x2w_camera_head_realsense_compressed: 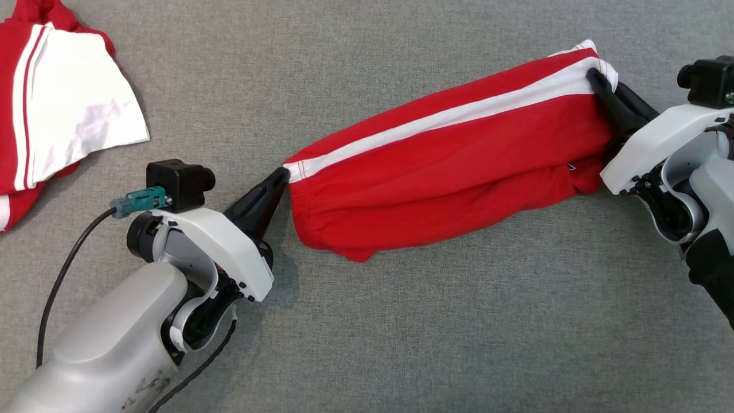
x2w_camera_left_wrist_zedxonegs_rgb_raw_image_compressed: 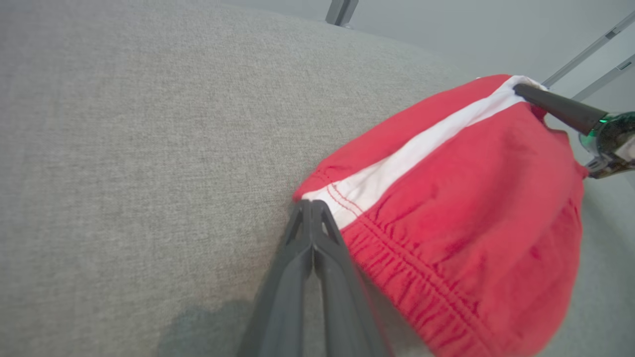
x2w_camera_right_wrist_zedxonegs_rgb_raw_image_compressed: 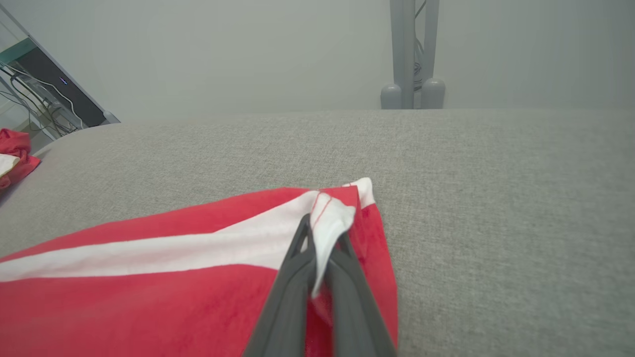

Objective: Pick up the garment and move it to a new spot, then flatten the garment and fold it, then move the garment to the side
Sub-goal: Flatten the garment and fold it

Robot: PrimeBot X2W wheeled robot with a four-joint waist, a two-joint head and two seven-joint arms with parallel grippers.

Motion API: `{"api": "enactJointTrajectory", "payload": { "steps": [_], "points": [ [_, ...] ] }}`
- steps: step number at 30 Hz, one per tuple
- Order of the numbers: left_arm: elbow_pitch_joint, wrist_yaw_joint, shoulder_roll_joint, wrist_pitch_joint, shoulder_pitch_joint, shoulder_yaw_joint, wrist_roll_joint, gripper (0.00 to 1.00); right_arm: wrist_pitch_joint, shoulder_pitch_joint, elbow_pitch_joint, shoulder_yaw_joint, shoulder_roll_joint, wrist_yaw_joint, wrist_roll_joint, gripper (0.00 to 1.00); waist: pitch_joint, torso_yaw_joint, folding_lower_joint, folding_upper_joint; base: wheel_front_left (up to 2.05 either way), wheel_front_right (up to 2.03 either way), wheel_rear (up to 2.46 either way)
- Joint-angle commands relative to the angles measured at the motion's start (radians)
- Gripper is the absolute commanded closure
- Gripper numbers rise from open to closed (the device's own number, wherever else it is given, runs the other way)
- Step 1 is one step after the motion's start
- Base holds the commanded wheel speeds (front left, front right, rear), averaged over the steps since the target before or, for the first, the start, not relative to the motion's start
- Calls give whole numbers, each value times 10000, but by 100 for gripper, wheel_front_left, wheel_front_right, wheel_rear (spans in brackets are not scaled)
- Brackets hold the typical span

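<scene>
The garment (x2w_camera_head_realsense_compressed: 447,166) is a pair of red shorts with a white side stripe, stretched between my two grippers across the grey cloth table. My left gripper (x2w_camera_head_realsense_compressed: 283,172) is shut on the waistband corner at the stripe's end, also seen as garment (x2w_camera_left_wrist_zedxonegs_rgb_raw_image_compressed: 461,208) in front of the left gripper (x2w_camera_left_wrist_zedxonegs_rgb_raw_image_compressed: 311,204). My right gripper (x2w_camera_head_realsense_compressed: 594,74) is shut on the hem corner at the stripe's other end; in the right wrist view the white fabric of the garment (x2w_camera_right_wrist_zedxonegs_rgb_raw_image_compressed: 149,292) is pinched between the closed fingers of the right gripper (x2w_camera_right_wrist_zedxonegs_rgb_raw_image_compressed: 317,230). The lower part of the shorts sags in folds.
Another red and white garment (x2w_camera_head_realsense_compressed: 63,109) lies crumpled at the table's far left corner. A black cable (x2w_camera_head_realsense_compressed: 63,275) trails from my left wrist. A grey post (x2w_camera_right_wrist_zedxonegs_rgb_raw_image_compressed: 412,54) stands beyond the table's far edge. Bare grey table (x2w_camera_head_realsense_compressed: 436,321) spreads in front of the shorts.
</scene>
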Motion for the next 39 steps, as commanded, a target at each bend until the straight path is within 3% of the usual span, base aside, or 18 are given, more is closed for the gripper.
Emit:
{"api": "enactJointTrajectory", "payload": {
  "steps": [1,8,11,12,13,15,16,17,18,27,34,39],
  "points": [
    [80,-65,-5,-37,-121,9,40,100,-98,-147,130,78,-22,24,77,98,20,3,0,0,0,0,0],
    [112,-161,-81,-4,-260,-19,61,100,-386,-575,635,686,61,22,365,82,149,-22,0,0,0,0,0],
    [57,-175,-70,11,-284,-29,67,100,-505,-705,778,886,116,22,514,64,176,-36,0,0,0,0,0],
    [43,-185,-69,24,-289,-32,55,100,-538,-723,816,952,121,22,570,50,171,-41,0,0,0,0,0],
    [41,-191,-64,26,-283,-36,35,100,-575,-744,854,999,137,22,626,0,155,-49,0,0,0,0,0],
    [56,-205,-55,50,-239,-44,-5,100,-646,-755,943,1099,186,22,744,0,82,-73,0,0,0,0,0],
    [61,-236,-61,70,-202,-47,-43,67,-663,-737,988,1163,213,22,793,0,31,-88,0,0,0,0,0],
    [61,-240,-66,91,-156,-47,-96,20,-706,-715,1024,1216,242,22,854,0,-25,-105,0,0,0,0,0],
    [59,-239,-65,99,-114,-31,-129,0,-735,-679,1043,1260,265,24,901,0,-97,-121,0,0,0,0,0],
    [-125,-135,185,-43,262,98,-319,0,-882,-152,1037,1209,329,24,1303,0,-1002,-209,0,0,0,0,0],
    [-567,227,617,-251,907,229,-432,0,-882,554,1184,518,342,22,1115,0,-1775,-264,0,0,0,0,0],
    [-1082,424,817,-417,1455,203,-515,0,-883,881,1545,553,465,22,1280,0,-1969,-121,0,0,0,0,0]
  ]
}}
